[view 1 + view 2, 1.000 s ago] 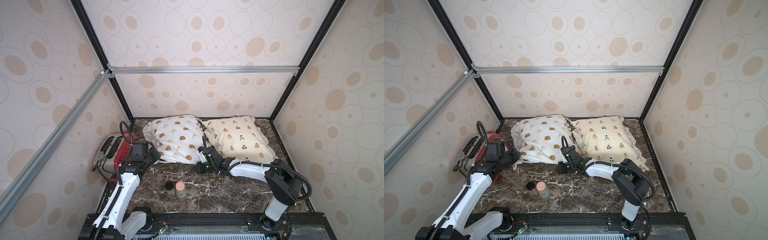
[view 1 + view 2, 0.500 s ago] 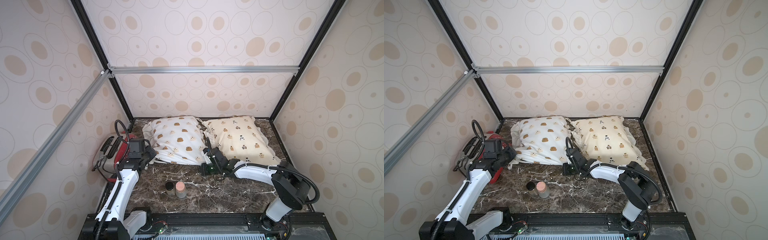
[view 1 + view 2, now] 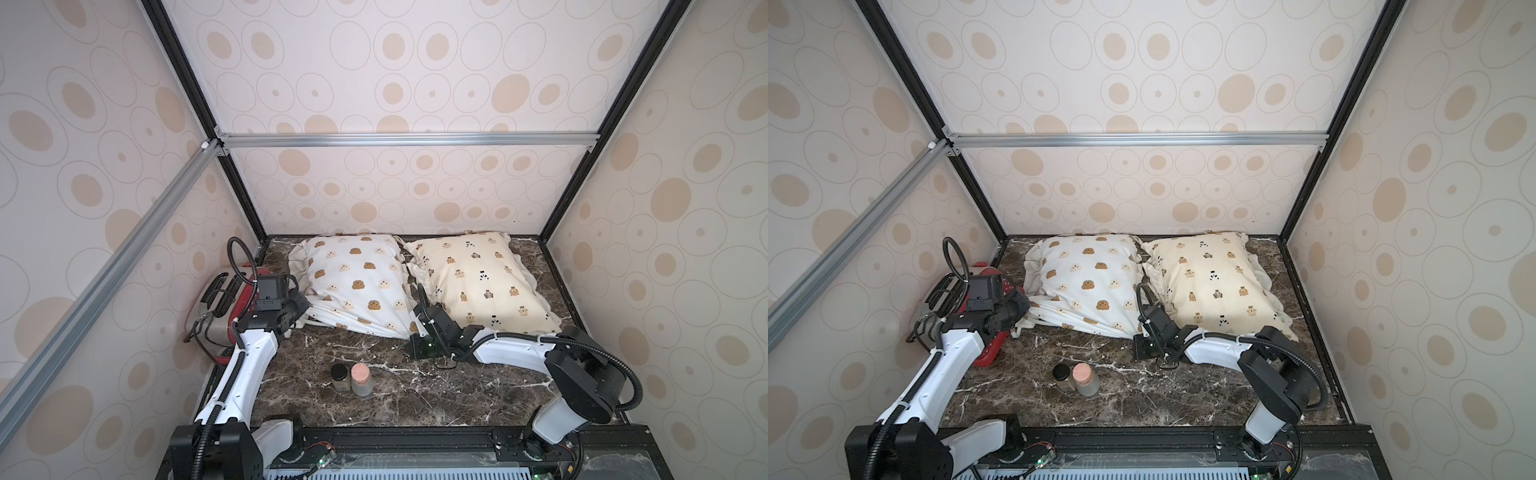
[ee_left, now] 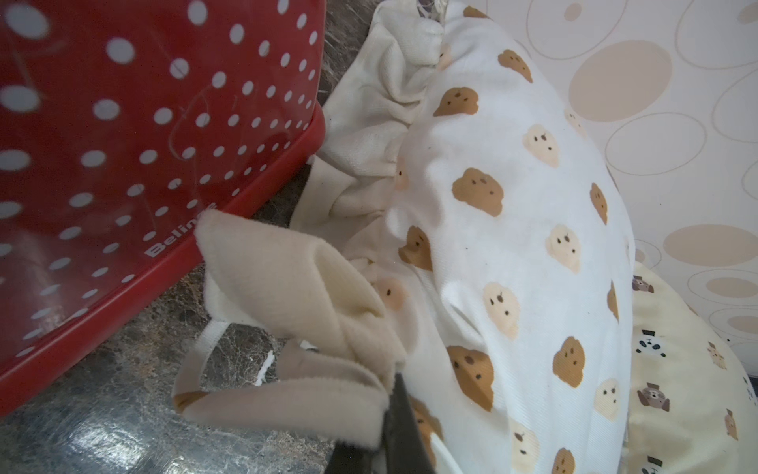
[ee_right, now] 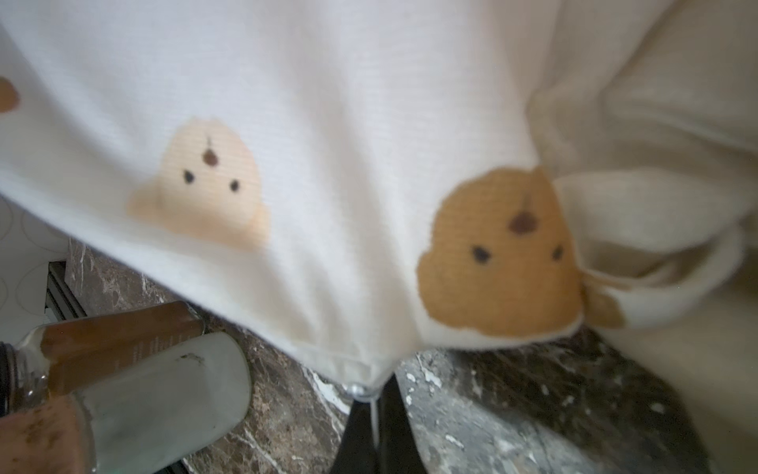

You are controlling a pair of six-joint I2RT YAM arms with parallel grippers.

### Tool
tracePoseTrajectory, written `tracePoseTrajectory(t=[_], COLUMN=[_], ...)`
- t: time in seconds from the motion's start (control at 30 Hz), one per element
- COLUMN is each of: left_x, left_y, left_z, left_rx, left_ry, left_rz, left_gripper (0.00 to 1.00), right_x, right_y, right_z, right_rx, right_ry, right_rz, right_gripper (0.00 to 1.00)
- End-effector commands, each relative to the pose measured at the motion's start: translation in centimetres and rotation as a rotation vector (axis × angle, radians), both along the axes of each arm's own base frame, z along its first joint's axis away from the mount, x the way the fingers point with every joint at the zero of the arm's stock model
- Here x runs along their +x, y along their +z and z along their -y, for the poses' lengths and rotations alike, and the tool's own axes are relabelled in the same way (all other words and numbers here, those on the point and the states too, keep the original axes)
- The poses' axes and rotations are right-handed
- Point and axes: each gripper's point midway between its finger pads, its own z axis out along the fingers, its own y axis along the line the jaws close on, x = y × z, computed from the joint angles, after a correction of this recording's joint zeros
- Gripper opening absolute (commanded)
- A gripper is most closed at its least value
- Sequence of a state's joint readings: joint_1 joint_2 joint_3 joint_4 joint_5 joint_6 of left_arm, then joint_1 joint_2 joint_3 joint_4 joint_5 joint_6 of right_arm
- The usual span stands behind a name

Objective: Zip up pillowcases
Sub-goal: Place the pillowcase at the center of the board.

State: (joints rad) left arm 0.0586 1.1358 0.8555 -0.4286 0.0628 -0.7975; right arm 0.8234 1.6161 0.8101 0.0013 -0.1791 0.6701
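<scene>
Your left gripper [image 3: 306, 311] pinches the white pillowcase [image 3: 357, 282] by its ruffle [image 4: 287, 283], while your right gripper [image 5: 372, 412] is pressed together on its zipper pull [image 5: 357, 388].

Toward the back left corner of the dark brown, white-veined marble table [image 3: 415, 395]: white pillowcase [image 3: 357, 286], printed with brown and cream blob bears, with a plain cream ruffle. Toward the back right corner: cream-yellow pillowcase [image 3: 478, 278], scattered with small brown bears and black-and-white pandas. At the left edge: red appliance [image 4: 123, 143] with white polka dots. Near the front edge: dark-lidded jar [image 3: 339, 371] beside pink-topped jar [image 3: 360, 371]. Cream walls [image 3: 415, 83], beige ovals inside thin rings.
</scene>
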Motion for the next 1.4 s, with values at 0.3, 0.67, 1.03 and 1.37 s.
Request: tracePoseTrajectory(t=[0.3,0.67,1.03,1.37], left_x=[0.4,-2.5,-4.0,-3.5], left_y=[1.4,4.1,6.1,3.2], left_z=[-0.4,-0.4,-0.7,0.9], left_rx=[-0.026,0.018,0.103,0.286], left_ry=[0.018,0.005,-0.040,-0.027], left_rz=[0.066,0.107,0.117,0.101], left_gripper=[0.00,0.54,0.99,0.99], right_x=[0.0,0.8,3.4,6.6], right_y=[1.2,6.3,13.0,13.7], right_z=[0.3,0.4,7.8,26.4], right_rx=[-0.019,0.005,-0.115,-0.505], right_ry=[-0.001,0.030,-0.121,-0.620], right_rz=[0.040,0.152,0.335,0.438], right_gripper=[0.00,0.34,0.81,1.00])
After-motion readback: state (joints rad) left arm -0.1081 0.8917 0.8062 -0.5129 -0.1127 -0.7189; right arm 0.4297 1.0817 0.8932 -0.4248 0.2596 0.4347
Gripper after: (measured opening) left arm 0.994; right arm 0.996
